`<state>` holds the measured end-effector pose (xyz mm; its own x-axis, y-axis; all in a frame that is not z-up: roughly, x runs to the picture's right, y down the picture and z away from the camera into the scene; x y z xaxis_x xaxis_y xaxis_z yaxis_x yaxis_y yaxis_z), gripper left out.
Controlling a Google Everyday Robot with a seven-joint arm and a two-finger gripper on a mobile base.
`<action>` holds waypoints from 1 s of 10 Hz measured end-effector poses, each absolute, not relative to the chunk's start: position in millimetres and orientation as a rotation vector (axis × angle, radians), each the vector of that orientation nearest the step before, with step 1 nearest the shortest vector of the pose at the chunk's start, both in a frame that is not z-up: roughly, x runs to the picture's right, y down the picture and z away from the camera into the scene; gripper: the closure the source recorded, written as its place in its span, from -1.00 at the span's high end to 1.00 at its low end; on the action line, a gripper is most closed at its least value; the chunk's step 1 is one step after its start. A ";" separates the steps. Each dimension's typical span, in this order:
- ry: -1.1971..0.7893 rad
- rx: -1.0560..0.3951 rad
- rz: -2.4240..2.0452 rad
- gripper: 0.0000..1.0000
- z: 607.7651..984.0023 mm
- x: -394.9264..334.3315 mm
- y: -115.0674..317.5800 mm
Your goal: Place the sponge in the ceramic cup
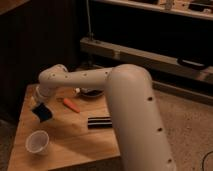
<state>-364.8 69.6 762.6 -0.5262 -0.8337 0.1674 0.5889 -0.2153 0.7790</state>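
Observation:
The dark blue sponge (pixel 44 113) hangs at the end of my white arm, a little above the wooden table (pixel 75 137) near its left side. My gripper (pixel 40 107) is shut on it, and the fingers are mostly hidden behind the sponge and the wrist. The white ceramic cup (pixel 37 141) stands upright on the table's front left, just below the sponge and apart from it. Nothing shows inside it.
An orange carrot-shaped thing (pixel 70 104) lies right of the sponge. A black rectangular bar (pixel 99 122) lies mid-table beside my forearm. A dark shallow bowl (pixel 91 93) sits at the back. Dark shelving stands behind the table, and speckled floor lies to the right.

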 end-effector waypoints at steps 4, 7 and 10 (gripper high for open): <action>-1.074 0.539 -1.890 0.06 709.1 -360.7 57.4; -1.172 0.654 -1.939 0.06 662.2 -373.6 80.2; -1.299 0.713 -1.983 0.06 624.3 -379.8 107.9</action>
